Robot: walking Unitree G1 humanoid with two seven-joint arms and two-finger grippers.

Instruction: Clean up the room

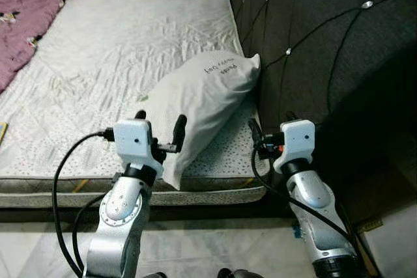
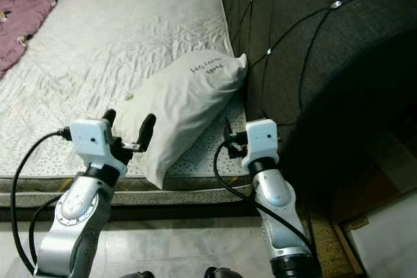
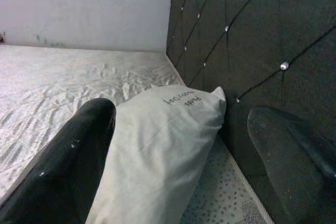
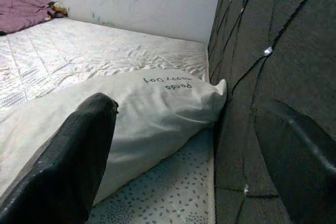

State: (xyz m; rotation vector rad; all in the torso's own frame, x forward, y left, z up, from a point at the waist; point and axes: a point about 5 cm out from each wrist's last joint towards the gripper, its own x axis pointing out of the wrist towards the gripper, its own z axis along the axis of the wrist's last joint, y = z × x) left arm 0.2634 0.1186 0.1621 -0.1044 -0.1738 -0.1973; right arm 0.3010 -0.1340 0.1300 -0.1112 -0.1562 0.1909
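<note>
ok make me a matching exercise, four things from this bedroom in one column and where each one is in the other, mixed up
Things:
1. pillow
2. purple blanket
3. headboard
4. left gripper

Places:
A. far left corner of the mattress
B. upright along the mattress's right side
C. at the near edge of the bed, open, by the pillow's near end
D. lying on the mattress, its far end against the headboard

Pairs: 1-D, 2-A, 3-B, 4-C

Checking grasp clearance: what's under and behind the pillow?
The pillow lies on the bare mattress, its far corner against the dark headboard. The mattress patch beneath it is covered, so anything there can't be seen.
</note>
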